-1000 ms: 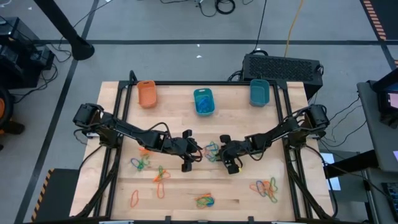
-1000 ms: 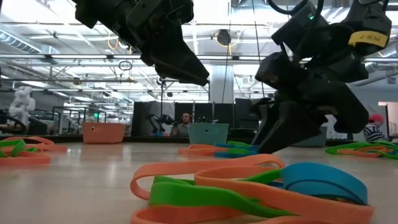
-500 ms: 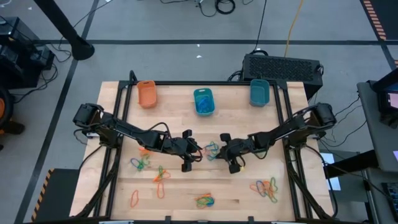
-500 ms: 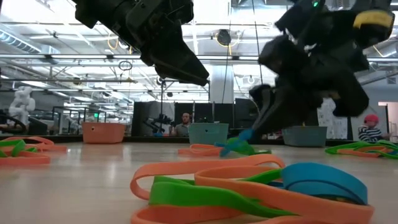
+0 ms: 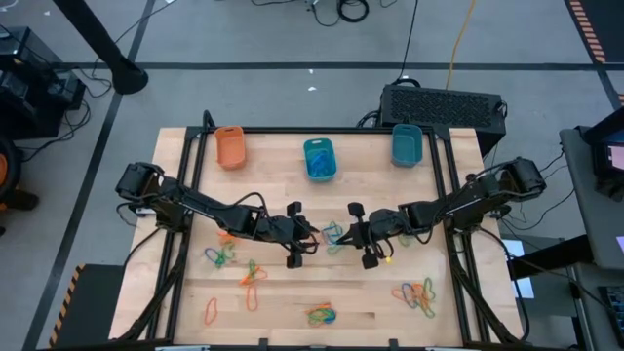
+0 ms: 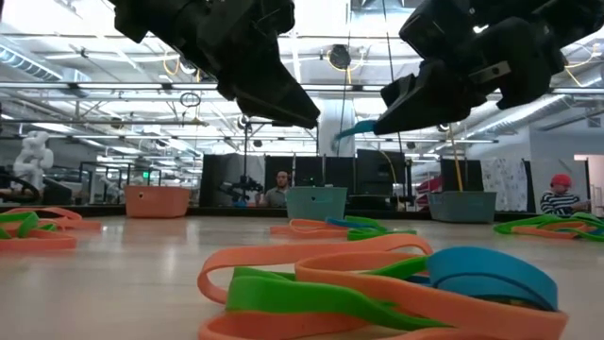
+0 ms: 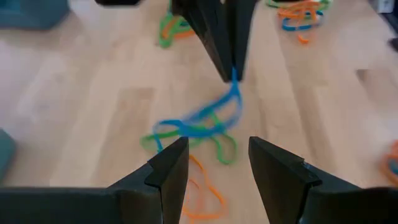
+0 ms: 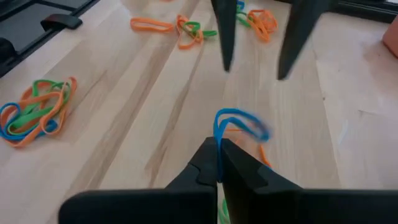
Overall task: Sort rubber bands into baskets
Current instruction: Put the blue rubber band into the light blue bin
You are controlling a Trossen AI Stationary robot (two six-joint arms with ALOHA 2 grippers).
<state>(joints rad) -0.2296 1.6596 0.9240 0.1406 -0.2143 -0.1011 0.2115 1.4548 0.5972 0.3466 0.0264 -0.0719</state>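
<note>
Blue rubber band [image 8: 235,124] hangs pinched in the right gripper's [image 8: 217,163] closed fingers above mid-table; left gripper [image 7: 217,163] hovers close by, fingers wide, empty; orange basket [image 5: 230,146] and two teal baskets [image 5: 319,159] [image 5: 406,144] line the far edge, contents unclear.

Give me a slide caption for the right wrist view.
Right gripper shut on a blue rubber band, lifting it above the wooden table.

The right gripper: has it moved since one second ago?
Yes. In the low view the right gripper has risen from the table to well above the teal basket behind it, shut on a blue rubber band.
</note>
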